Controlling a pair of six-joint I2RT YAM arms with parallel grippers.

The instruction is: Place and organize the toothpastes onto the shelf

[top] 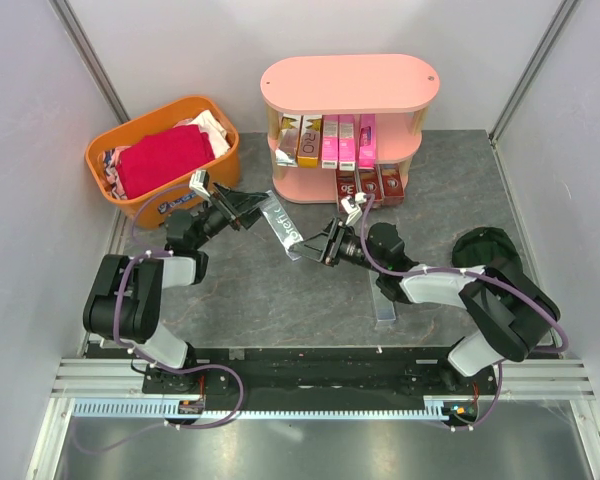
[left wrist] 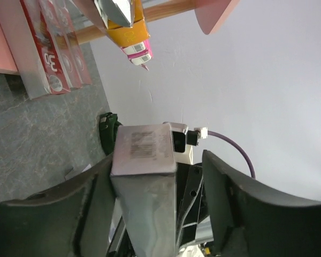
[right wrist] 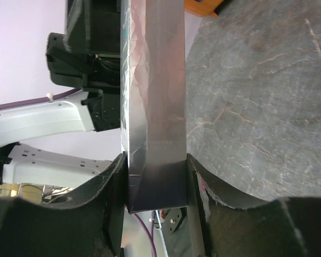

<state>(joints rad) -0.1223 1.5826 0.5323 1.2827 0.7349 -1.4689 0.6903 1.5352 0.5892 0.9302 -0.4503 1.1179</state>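
Observation:
A silver-grey toothpaste carton (top: 282, 228) hangs between both grippers above the table, in front of the pink shelf (top: 350, 82). My right gripper (top: 322, 243) is shut on its near end; in the right wrist view both fingers press the carton (right wrist: 152, 107) at the gripper (right wrist: 155, 176). My left gripper (top: 242, 208) is open around the far end: the carton (left wrist: 144, 176) rests against one finger with a gap to the other. The middle tier holds yellow-gold (top: 310, 140) and pink cartons (top: 347, 142). The bottom tier holds dark red cartons (top: 370, 185). Another silver carton (top: 382, 295) lies on the table.
An orange basket (top: 105, 165) with a red cloth (top: 163, 158) stands at the back left, close to the left arm. A black round object (top: 485, 245) sits at the right. White walls enclose the table on three sides.

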